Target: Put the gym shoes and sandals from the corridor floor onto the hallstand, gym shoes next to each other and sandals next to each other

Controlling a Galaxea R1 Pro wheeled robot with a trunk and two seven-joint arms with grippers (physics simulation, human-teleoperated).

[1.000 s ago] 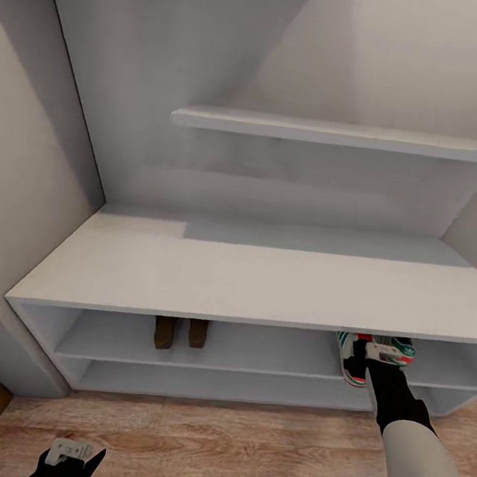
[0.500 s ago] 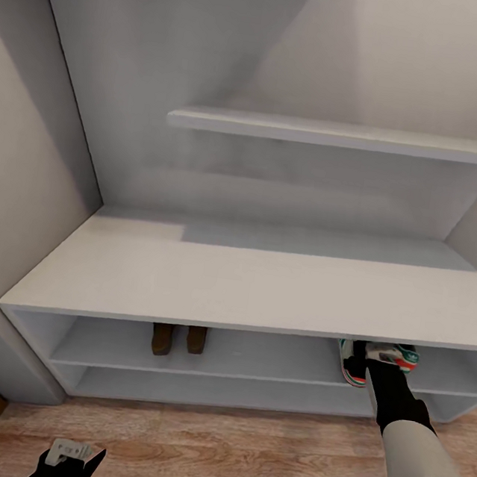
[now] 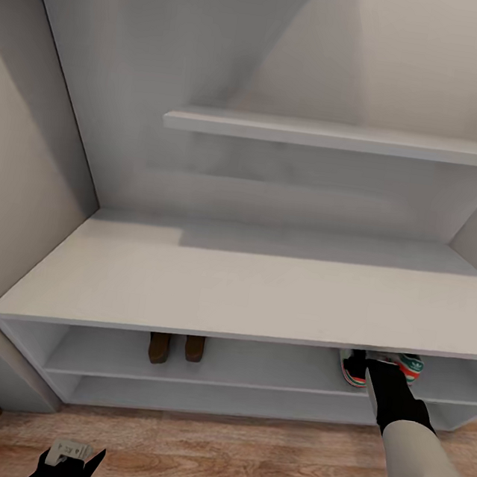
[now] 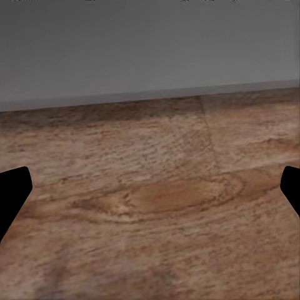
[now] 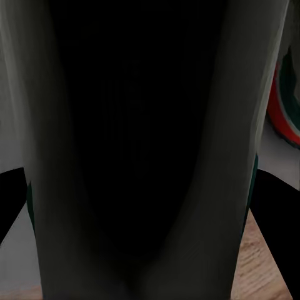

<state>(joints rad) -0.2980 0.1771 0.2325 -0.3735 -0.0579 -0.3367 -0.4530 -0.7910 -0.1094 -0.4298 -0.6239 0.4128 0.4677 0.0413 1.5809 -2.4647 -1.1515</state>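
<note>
Head view: hallstand (image 3: 247,285), wide pale grey-white bench unit, smooth matte surfaces, flat rectangular top, back panel, floating shelf (image 3: 335,136) above, two long open bays below; two sandals (image 3: 176,348), small, plain brown, leather-look, set side by side on the upper bay's shelf, left of centre, heels toward the front; two gym shoes (image 3: 381,368), cream-white with green stripes and red-orange patches, next to each other at the right end of the same bay, partly hidden under the top board; right arm (image 3: 406,449), white shell over black joints, reaching into that bay, right gripper (image 3: 372,359) at the shoes, grip state impossible to tell here; corridor floor (image 3: 240,457), light brown wood-plank laminate, grain visible; left gripper (image 3: 68,457) low over the floor, well apart from the rack. Left wrist view: laminate close up, oval knot pattern in the grain, grey-white base strip beyond; black fingertips (image 4: 12,194) at opposite edges, spread wide, nothing between. Right wrist view: dark hollow of a shoe opening, pale rounded collar; red-orange and green trim of the second shoe at one side; wood plank at a corner; whether the fingers pinch the shoe cannot be told.
</note>
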